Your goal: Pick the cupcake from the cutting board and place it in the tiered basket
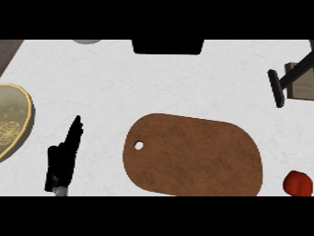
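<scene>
The cupcake shows nowhere; the rounded brown wooden cutting board [193,156] with a small hole lies bare on the white marbled counter [152,83]. My left hand [64,156] rests straight-fingered, released, beside it.

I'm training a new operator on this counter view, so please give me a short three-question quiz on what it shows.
1. True or false: a cupcake sits on the brown cutting board.
2. Multiple choice: where is the board's hanging hole? A) near its right end B) near its left end C) in its middle
3. Fill in: the left hand, fingers straight, shows between the board and the ____ plate.

Key: 1 false, no cupcake shows on it; 2 B; 3 gold.
</scene>
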Robot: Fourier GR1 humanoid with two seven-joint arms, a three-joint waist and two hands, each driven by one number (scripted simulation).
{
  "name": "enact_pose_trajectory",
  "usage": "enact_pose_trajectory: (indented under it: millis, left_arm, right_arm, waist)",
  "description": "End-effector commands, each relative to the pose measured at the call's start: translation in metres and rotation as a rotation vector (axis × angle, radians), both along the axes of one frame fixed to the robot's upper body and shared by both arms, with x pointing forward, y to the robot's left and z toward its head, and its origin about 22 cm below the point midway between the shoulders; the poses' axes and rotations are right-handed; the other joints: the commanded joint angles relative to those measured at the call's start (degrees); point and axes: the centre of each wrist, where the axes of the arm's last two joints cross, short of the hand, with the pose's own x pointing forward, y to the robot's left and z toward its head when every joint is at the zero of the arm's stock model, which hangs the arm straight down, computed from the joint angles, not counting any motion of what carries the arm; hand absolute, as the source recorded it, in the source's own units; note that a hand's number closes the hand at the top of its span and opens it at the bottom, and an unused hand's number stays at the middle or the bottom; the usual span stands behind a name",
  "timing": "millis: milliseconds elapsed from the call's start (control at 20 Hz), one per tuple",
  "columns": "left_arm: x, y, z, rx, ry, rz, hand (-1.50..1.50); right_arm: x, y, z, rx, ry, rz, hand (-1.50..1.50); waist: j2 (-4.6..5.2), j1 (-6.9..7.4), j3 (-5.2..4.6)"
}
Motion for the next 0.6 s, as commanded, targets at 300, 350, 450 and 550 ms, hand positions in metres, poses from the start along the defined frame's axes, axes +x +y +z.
enact_pose_trajectory:
  millis: [300, 350, 450, 550]
  left_arm:
    - [-0.019, -0.009, -0.013, 0.003, 0.024, -0.013, 0.0]
    - [-0.002, 0.012, -0.003, -0.002, 0.027, 0.008, 0.0]
    - [-0.002, 0.004, -0.005, -0.001, 0.005, 0.01, 0.0]
    - [0.003, 0.003, -0.004, -0.006, 0.026, 0.016, 0.0]
  right_arm:
    - [-0.001, -0.006, -0.013, 0.087, -0.454, -0.031, -1.5]
    - [-0.005, -0.008, -0.006, 0.065, -0.5, -0.021, -1.5]
    - [0.0, -0.004, -0.012, 0.06, -0.561, -0.027, -1.5]
    - [-0.019, -0.015, 0.012, -0.053, -0.619, -0.047, -1.5]
  waist:
    - [-0.1, 0.25, -0.11]
    - [0.0, 0.04, -0.13]
    - [0.05, 0.07, -0.13]
    - [-0.15, -0.8, -0.16]
